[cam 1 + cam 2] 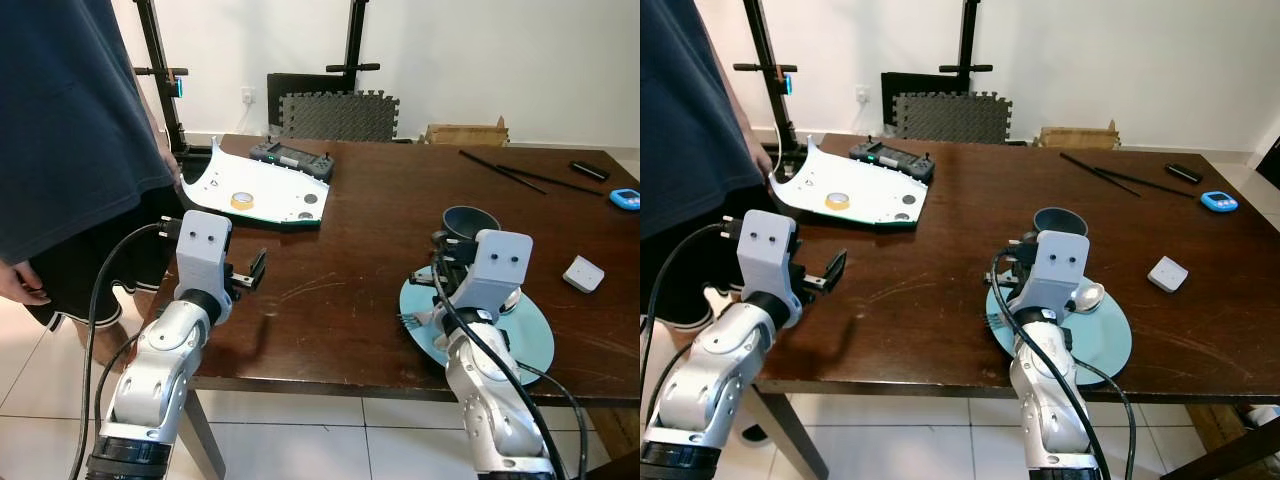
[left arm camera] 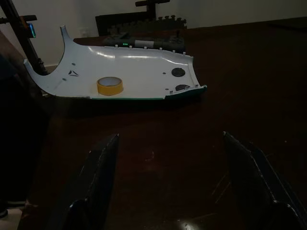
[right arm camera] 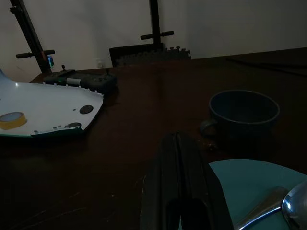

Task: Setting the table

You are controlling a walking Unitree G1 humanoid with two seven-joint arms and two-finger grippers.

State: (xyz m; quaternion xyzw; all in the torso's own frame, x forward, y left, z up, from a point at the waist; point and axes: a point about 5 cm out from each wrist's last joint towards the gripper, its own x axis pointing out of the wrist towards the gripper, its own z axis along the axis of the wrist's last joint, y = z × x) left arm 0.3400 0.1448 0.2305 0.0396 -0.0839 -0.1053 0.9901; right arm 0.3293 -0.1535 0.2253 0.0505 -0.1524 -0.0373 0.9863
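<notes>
A light blue plate point(image 1: 532, 347) lies at the table's front right, with a spoon point(image 1: 1087, 296) on it and a fork point(image 1: 993, 320) at its left rim. Just behind the plate stands a dark blue cup point(image 1: 470, 222). My right gripper point(image 1: 443, 265) is shut with nothing in it, hovering over the plate's left edge and pointing toward the cup point(image 3: 244, 112). My left gripper point(image 1: 249, 273) is open and empty over the table's front left part, its fingers point(image 2: 98, 177) wide apart. Black chopsticks point(image 1: 510, 172) lie at the far right.
A person point(image 1: 70, 130) stands close at the table's left edge. A white curved panel point(image 1: 270, 190) carrying a yellow tape roll point(image 1: 241, 200) and a black controller point(image 1: 292, 157) occupy the back left. A small white box point(image 1: 583, 272) and a blue timer point(image 1: 627, 198) lie right.
</notes>
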